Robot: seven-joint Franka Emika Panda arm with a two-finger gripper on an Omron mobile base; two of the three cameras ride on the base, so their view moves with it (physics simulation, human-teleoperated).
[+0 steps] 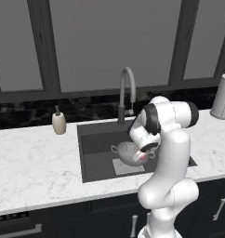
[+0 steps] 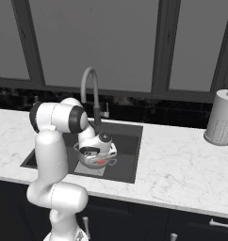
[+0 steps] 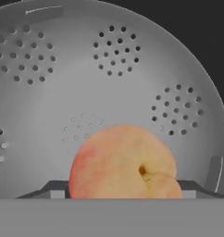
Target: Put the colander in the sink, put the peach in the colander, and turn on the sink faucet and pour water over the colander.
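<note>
Beige soap dispenser (image 1: 59, 122) on white marble counter (image 1: 35, 162), paper towel roll (image 2: 221, 118) (upright), dark windows (image 1: 109, 42) behind

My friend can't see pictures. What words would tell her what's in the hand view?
A red-orange peach sits between the gripper jaws, low inside a round grey metal colander. Clusters of small holes dot the colander's wall.

Between the jaws, an orange-yellow peach (image 3: 125, 162) blushed red on one side; ahead of them, a plain grey colander (image 3: 109, 78) dotted with clusters of small dark holes. Beyond lie a dark grey sink (image 1: 93, 158) and white grey-veined marble counter (image 1: 35, 162).
</note>
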